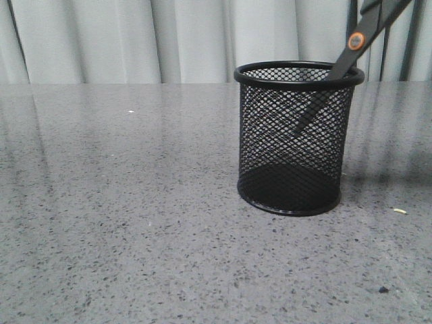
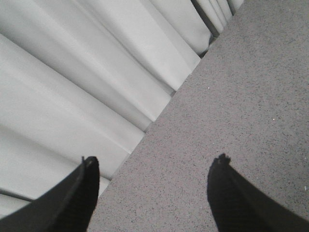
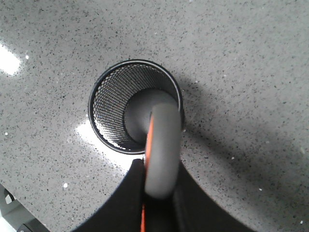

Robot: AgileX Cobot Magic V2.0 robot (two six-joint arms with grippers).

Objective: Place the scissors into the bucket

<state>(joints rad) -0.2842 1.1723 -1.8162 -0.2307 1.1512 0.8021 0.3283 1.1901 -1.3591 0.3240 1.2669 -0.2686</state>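
The scissors (image 1: pixel 358 48) are seen tilted in the front view, their blades passed over the rolled rim of the bucket (image 1: pixel 295 138) and down inside it. The blade tip is seen through the mesh, about halfway down the wall and clear of the base. The orange pivot dot sits just above the rim, and the handles run out of the picture at the upper right.

In the right wrist view the right gripper (image 3: pixel 158 193) is shown closed on the scissors (image 3: pixel 161 150): a grey handle loop with an orange lining is clamped between the two dark fingers (image 3: pixel 126 203). The loop is blurred, so the exact contact on the pads cannot be made out. The bucket (image 3: pixel 108 99) is seen directly beyond the fingertips, its mouth open towards the camera and its round base visible inside; the handle loop overlaps the near part of its rim.

The bucket is stood upright on the speckled grey table (image 1: pixel 121 223).

In the left wrist view the left gripper (image 2: pixel 154 164) is shown wide open, with nothing between its two dark fingers (image 2: pixel 77 193). Only bare table (image 2: pixel 231 96) and a pale curtain (image 2: pixel 72 72) are seen beyond them. Neither the scissors nor the bucket is found near these fingers.
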